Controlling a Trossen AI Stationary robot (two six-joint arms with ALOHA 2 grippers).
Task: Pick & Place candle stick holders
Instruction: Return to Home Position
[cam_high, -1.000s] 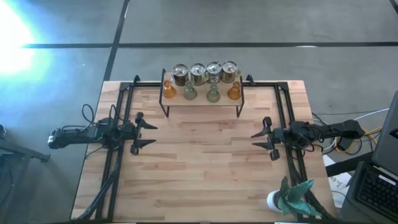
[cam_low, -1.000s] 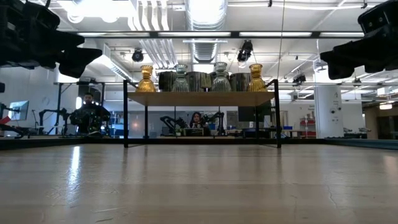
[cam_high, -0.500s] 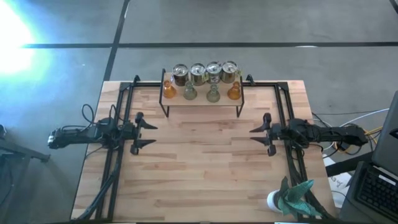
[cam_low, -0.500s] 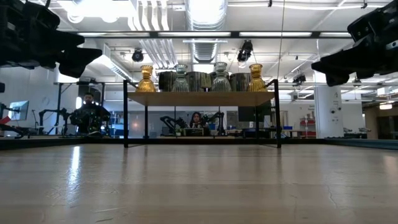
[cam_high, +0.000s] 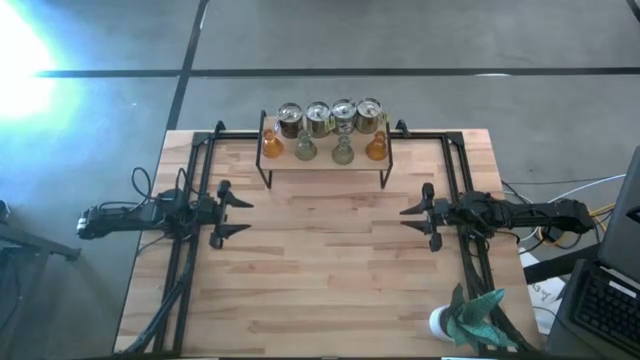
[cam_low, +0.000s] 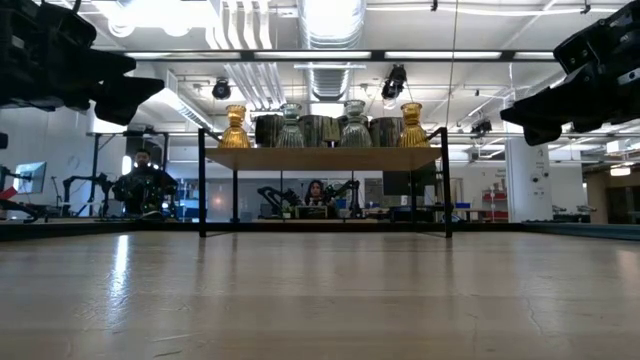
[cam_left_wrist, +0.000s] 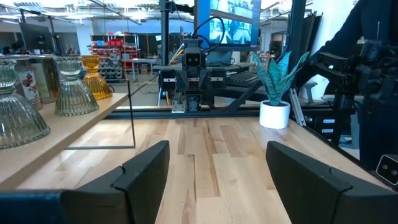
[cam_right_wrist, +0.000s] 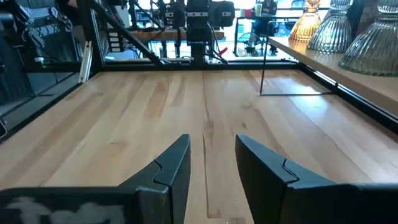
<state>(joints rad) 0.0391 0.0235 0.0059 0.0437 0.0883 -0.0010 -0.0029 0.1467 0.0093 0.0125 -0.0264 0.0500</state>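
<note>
Four candle stick holders and four cups stand by their bases on a small wooden shelf (cam_high: 325, 160) on black wire legs, at the far middle of the table. Four silvery cups (cam_high: 325, 117) form the back row. In front stand two amber glass holders (cam_high: 272, 146) (cam_high: 376, 148) with two pale green ones (cam_high: 305, 149) (cam_high: 343, 151) between them. My left gripper (cam_high: 248, 216) is open and empty above the table's left side, also shown in the left wrist view (cam_left_wrist: 217, 155). My right gripper (cam_high: 410, 218) is open and empty above the right side, its fingers closer together (cam_right_wrist: 212, 146).
A white pot with teal leaves (cam_high: 452, 320) stands at the near right corner. Black frame rails (cam_high: 190, 200) (cam_high: 465, 180) run along both sides of the table. Bare wood lies between the grippers and in front of the shelf. A person (cam_low: 140, 185) sits beyond the far edge.
My right gripper has moved a little toward the table's left and far edge and has turned slightly, its arm now lying level across the table. The left arm and the holders have kept still.
</note>
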